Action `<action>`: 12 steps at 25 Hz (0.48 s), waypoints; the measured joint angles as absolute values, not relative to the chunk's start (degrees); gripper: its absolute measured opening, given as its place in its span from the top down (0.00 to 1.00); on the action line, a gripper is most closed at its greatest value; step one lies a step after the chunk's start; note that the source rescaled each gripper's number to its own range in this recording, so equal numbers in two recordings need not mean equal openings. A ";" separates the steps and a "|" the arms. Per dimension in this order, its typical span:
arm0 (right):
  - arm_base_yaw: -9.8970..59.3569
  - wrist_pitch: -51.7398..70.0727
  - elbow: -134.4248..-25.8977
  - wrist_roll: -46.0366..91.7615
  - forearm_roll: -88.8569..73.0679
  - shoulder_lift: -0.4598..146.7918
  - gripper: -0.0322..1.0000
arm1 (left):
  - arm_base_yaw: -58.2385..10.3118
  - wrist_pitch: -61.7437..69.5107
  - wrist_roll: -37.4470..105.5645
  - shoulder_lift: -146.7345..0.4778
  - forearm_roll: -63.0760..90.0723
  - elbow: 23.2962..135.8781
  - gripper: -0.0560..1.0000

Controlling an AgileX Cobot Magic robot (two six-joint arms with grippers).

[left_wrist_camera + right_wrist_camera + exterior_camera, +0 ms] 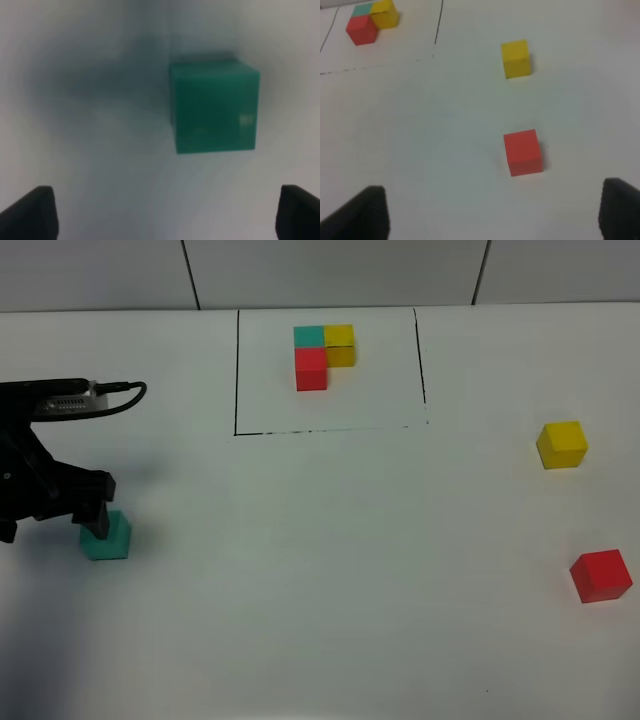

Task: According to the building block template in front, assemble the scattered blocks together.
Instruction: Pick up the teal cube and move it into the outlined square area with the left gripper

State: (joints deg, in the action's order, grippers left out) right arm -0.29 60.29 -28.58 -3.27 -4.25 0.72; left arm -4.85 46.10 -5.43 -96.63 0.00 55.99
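The template (322, 355) is an L of teal, yellow and red cubes inside a thin black rectangle at the far middle of the table; it also shows in the right wrist view (370, 22). The loose teal block (106, 537) lies at the left. My left gripper (88, 518) hovers just at its left side, open; in the left wrist view the block (215, 107) lies ahead of the spread gripper (165, 215), not between the fingers. The loose yellow block (561, 444) (516, 59) and red block (601, 575) (522, 152) lie at the right. My right gripper (495, 215) is open and empty, short of the red block.
The white table (330, 570) bears only the blocks and the drawn frame. A wall with dark seams (190, 275) runs along the far edge. The left arm's cable (120, 400) loops above the table at the left.
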 joint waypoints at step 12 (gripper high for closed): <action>-0.29 60.29 -28.58 -3.27 -4.25 0.72 0.27 | -8.01 41.05 -9.47 -98.02 0.00 55.99 0.08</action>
